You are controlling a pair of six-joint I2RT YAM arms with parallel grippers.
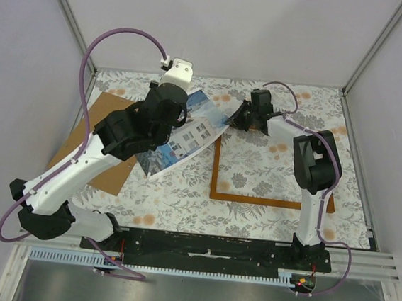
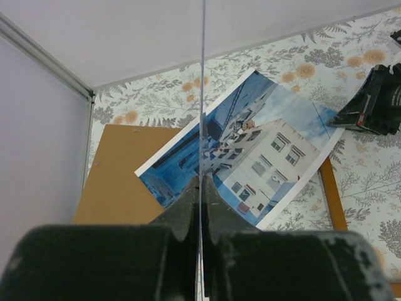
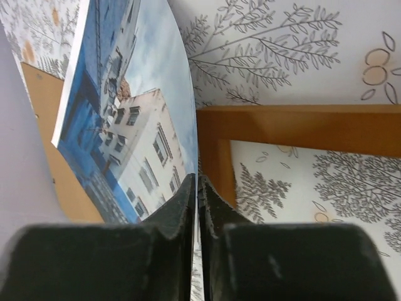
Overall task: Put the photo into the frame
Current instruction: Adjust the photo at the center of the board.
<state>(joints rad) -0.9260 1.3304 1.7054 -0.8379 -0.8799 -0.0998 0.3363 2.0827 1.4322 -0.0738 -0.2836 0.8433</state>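
Photo [image 1: 196,129] is light, floppy paper, bowed up off the table [image 1: 181,205] beside the frame [image 1: 260,199], right claw [image 3: 197,182] clamped on its edge and left claw [image 2: 201,182] shut tight (on a thin clear sheet), so I'd hold it by opposite edges, gently.

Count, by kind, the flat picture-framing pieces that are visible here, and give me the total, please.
photo: 1
wooden frame: 1
brown backing board: 1
clear sheet: 1
Total: 4
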